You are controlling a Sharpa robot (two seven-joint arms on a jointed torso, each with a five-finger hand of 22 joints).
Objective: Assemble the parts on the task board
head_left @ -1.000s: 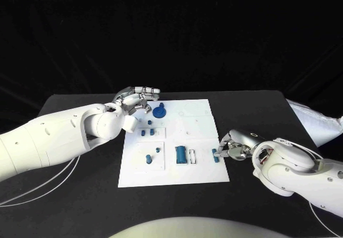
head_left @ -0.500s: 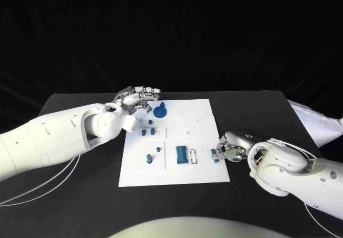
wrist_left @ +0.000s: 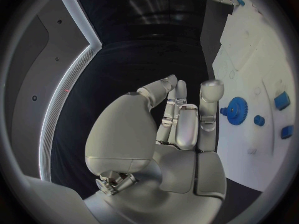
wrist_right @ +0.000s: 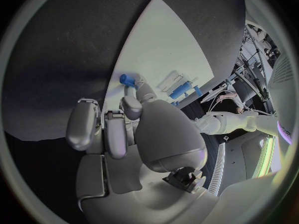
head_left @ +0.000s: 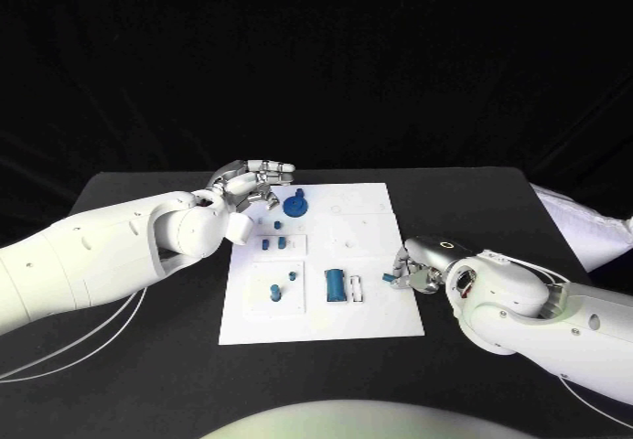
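- Task board, a flat matte white rectangular plate, lay at the centre of the head view on the black table, with faint raised outlines marking its compartments.
- Left hand, smooth silver metal on a glossy white arm, hung over the board's upper left corner in the head view; its fingers were mostly straight and held nothing, which the left wrist view showed plainly.
- Right hand sat at the board's right edge, right of centre in the head view, pinching a small blue part; the right wrist view showed that part as a stubby cylinder between thumb and fingertip, above the board's edge.
- Blue gear, a toothed disc with a knob beside it, lay at the board's upper left; its teeth were clear in the left wrist view.
- Blue rectangular block lay just below the board's middle, long side upright in the frame.
- Small blue pegs stood left of the block; whether they were seated in holes could not be told.
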